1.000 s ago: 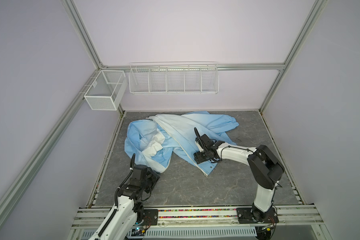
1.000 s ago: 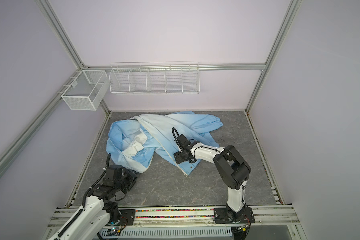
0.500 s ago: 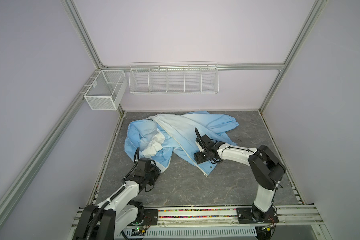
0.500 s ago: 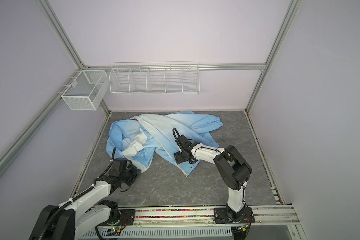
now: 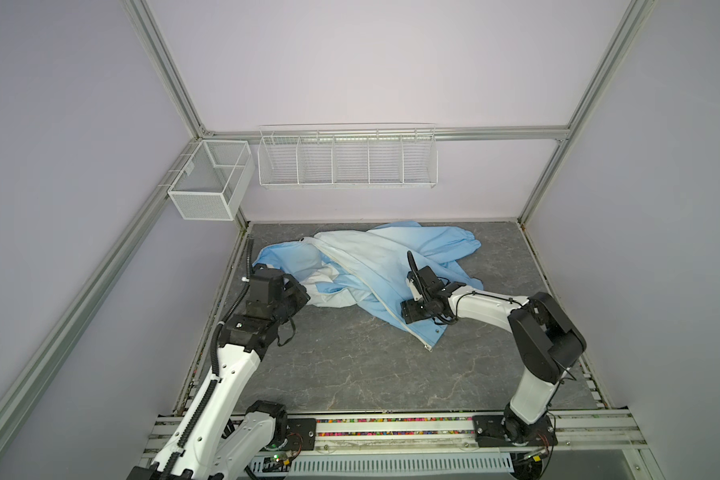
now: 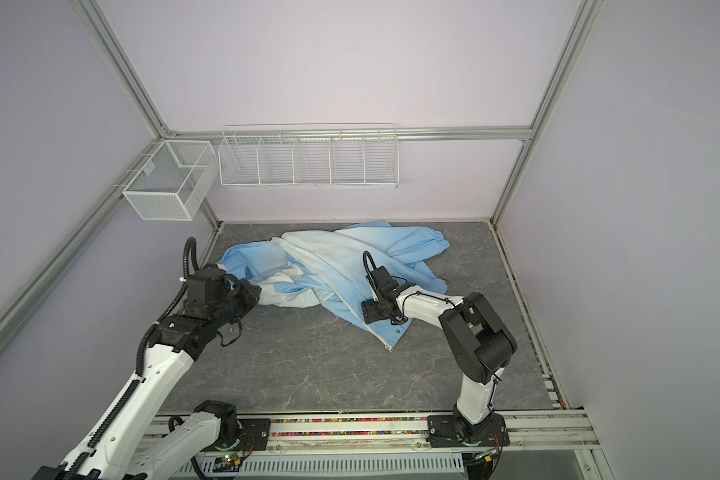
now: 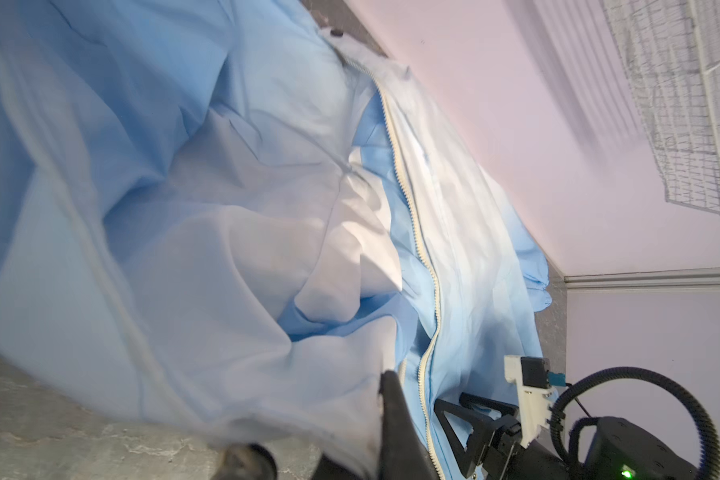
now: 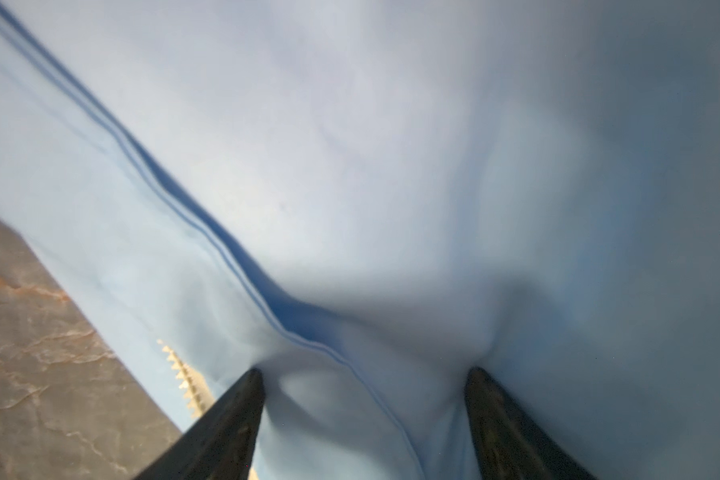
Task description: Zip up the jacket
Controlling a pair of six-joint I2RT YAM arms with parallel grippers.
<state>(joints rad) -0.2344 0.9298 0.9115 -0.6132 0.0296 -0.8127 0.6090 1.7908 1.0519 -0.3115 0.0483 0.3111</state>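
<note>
The light-blue jacket [image 5: 375,257] [image 6: 337,253] lies crumpled at the back of the grey table, its cream zipper [image 5: 352,274] [image 6: 321,276] running diagonally toward the near hem. My left gripper [image 5: 302,297] [image 6: 256,295] is at the jacket's near-left edge. In the left wrist view it [image 7: 385,380] is shut on jacket fabric [image 7: 184,208] that drapes over it, and the zipper [image 7: 416,232] runs past it. My right gripper [image 5: 408,313] [image 6: 368,313] [image 8: 364,374] is open, its fingers pressed down on the cloth [image 8: 350,166] beside zipper teeth [image 8: 184,374].
A white mesh basket [image 5: 208,183] hangs on the left rail and a long wire shelf [image 5: 346,158] on the back wall. Bare grey tabletop [image 5: 350,374] lies in front of the jacket. Aluminium frame posts line the edges.
My left arm reached forward to the jacket's near-left edge, its gripper shut on the fabric, and the wrist rose. The right arm shifted a little to the right, and the jacket's hem moved with it.
</note>
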